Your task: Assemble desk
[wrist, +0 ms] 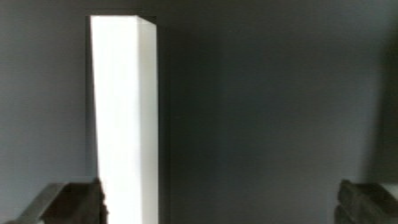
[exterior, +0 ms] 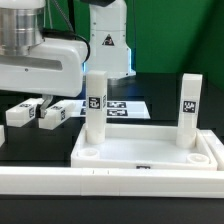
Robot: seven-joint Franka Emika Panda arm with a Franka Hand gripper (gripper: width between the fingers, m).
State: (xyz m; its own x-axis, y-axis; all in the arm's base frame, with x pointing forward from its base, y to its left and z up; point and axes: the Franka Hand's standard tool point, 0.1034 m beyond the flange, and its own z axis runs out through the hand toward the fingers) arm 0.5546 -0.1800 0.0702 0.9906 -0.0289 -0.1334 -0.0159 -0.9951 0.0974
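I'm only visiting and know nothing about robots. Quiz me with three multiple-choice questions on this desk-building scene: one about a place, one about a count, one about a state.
1. Where do the upright legs stand?
A on the marker board; B in the tabletop; C on the black table.
2. How many loose legs lie flat beside the tabletop?
A one; B two; C four.
3. The pincer is:
A open; B shut on a leg; C shut on nothing.

B, both rise from the tabletop's corners. B, two lie at the exterior view's left. A, its fingers stand wide apart in the wrist view.
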